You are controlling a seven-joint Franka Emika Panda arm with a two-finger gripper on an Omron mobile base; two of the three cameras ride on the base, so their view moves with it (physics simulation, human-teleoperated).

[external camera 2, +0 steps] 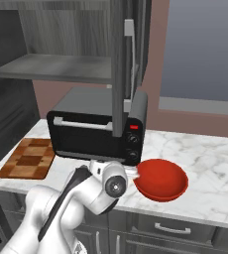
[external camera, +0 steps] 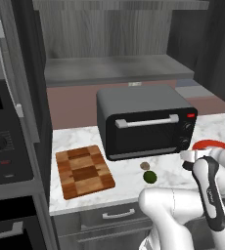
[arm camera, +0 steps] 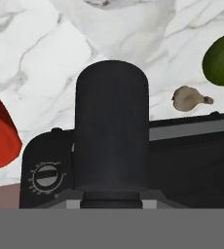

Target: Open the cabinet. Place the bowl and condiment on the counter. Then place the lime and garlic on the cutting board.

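Condiment (arm camera: 111, 131), a near-black shaker bottle, stands at the centre of the hand view, with the gripper (arm camera: 111, 202) closed narrowly on its lower end at 6 o'clock; the finger tips themselves are mostly hidden behind the bottle. In that same view the lime (arm camera: 222, 59) sits at 2 o'clock, the garlic (arm camera: 189, 98) lies just below and left of it, apart from it, and an edge of the red bowl (arm camera: 2, 133) shows at 9 o'clock, all on the white marble counter (arm camera: 50, 58). The black toaster oven (arm camera: 192, 155) with its dial crosses behind the bottle from 8 to 4 o'clock.

In the left base view the toaster oven (external camera: 144, 122) stands mid-counter, the chequered cutting board (external camera: 83, 171) lies bare at its 8 o'clock, and the garlic (external camera: 145, 165) and lime (external camera: 149, 176) rest near each other on the counter (external camera: 80, 136) just in front of the oven. The bowl (external camera: 213, 144) peeks from behind the white arm at 3 o'clock.

In the right base view the cabinet (external camera 2: 121, 64) hangs above the oven (external camera 2: 96, 134) with its door swung open edge-on and its lower shelf in view. The bowl (external camera 2: 161, 179) sits upright on the counter (external camera 2: 205, 154) at the oven's 4 o'clock, just beside the arm's wrist; the cutting board (external camera 2: 28, 158) lies at the oven's 8 o'clock
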